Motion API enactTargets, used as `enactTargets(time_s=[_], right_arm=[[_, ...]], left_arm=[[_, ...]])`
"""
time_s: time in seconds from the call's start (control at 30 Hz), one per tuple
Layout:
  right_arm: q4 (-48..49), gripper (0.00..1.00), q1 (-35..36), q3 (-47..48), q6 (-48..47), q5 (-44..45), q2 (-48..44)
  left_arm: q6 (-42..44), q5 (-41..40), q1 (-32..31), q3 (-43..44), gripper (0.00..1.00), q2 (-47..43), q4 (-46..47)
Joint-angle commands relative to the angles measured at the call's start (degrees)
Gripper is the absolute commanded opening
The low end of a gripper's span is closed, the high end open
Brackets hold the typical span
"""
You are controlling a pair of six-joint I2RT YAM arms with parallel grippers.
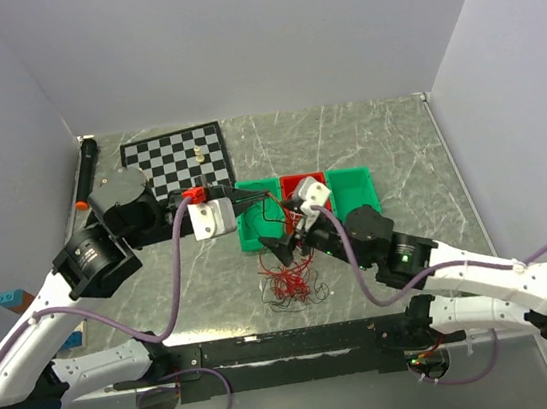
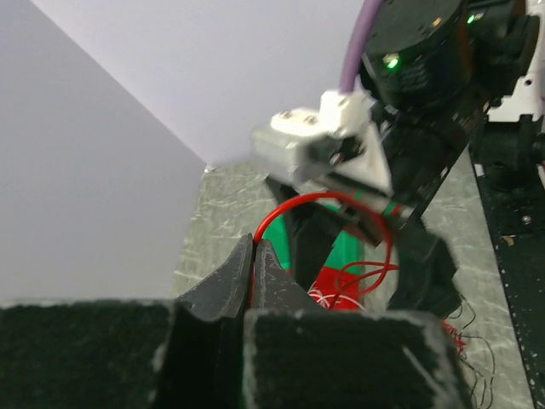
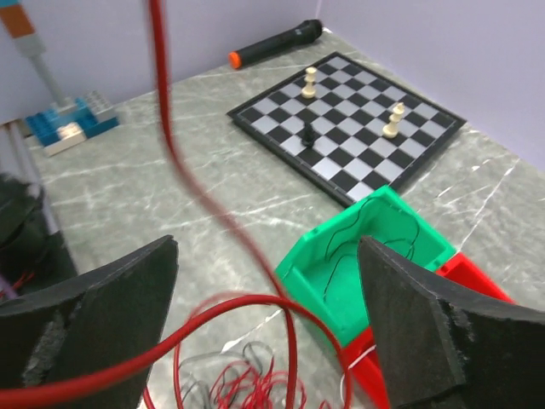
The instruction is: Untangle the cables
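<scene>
The cables (image 1: 289, 285) are a loose tangle of thin red, dark and white wires on the table in front of the bins. My left gripper (image 1: 269, 198) hangs above the left green bin and is shut on one red wire (image 2: 294, 203), which arcs up from its tips (image 2: 254, 247). My right gripper (image 1: 286, 250) hovers well above the tangle with its jaws wide apart. In the right wrist view the red wire (image 3: 255, 302) loops between the open fingers (image 3: 111, 307) without being pinched, and the tangle (image 3: 247, 385) lies below.
A green bin (image 3: 375, 256) holding a dark wire, a red bin (image 1: 303, 184) and another green bin (image 1: 352, 191) stand in a row. A chessboard (image 1: 176, 155) with several pieces lies at the back left, beside a black microphone (image 1: 85, 169). Toy bricks (image 3: 68, 123) sit far left.
</scene>
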Motion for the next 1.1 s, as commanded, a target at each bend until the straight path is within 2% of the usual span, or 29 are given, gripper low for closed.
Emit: enactTargets(time_s=[0.0,0.07,0.1,0.17,0.2,0.23,0.27,0.4,0.43,0.53,0.67,0.8,1.07], right_arm=[[5.0,0.86,-0.4,5.1,-3.4,5.0,4.0],[5.6,0.72,-0.7,5.0,-2.9,7.6,4.6],[6.2,0.62,-0.7,4.4,-2.8,8.8,4.4],[7.5,0.39,-0.9,3.1,-2.7,11.0,3.3],[8.0,0.23,-1.1,2.3,-2.5,12.2,2.3],[8.1,0.09,-1.6,1.6,-2.2,13.5,1.3],[7.7,0.0,-2.4,1.0,-1.5,14.1,-0.4],[1.0,0.0,-8.4,0.6,2.7,12.5,-4.2],[-1.2,0.0,-10.3,0.5,4.7,12.5,-4.8],[-8.1,0.0,-15.5,0.7,7.6,12.8,-5.9],[-12.8,0.0,-20.6,0.7,8.8,15.1,-4.6],[-11.7,0.0,-26.4,-1.2,9.4,16.9,-2.6],[-12.8,0.0,-36.2,0.8,13.2,26.1,7.0]], left_arm=[[-3.3,2.3,-1.1,2.2,0.01,0.6,3.3],[-4.8,2.8,-1.3,2.7,0.01,0.6,3.5],[-6.0,3.0,-1.4,2.6,0.01,0.5,4.1],[-7.8,2.9,-1.4,2.4,0.01,0.0,5.5],[-8.4,2.4,-1.4,2.1,0.01,-0.2,6.0],[-8.9,1.4,-1.4,1.6,0.03,-0.6,6.9],[-9.1,0.2,-1.4,0.8,0.09,-1.1,7.8],[-7.8,-6.2,-1.4,-3.6,0.42,-3.0,10.8],[-7.5,-7.6,-1.5,-4.8,0.55,-3.4,11.4],[-6.7,-12.4,-1.4,-7.2,0.61,-3.9,12.1],[-6.2,-14.3,-1.4,-4.8,0.7,-2.0,7.2],[-6.1,-13.5,-1.4,-4.6,0.72,-2.0,6.0],[-6.2,-13.8,-1.5,-5.3,0.73,-3.0,6.3]])
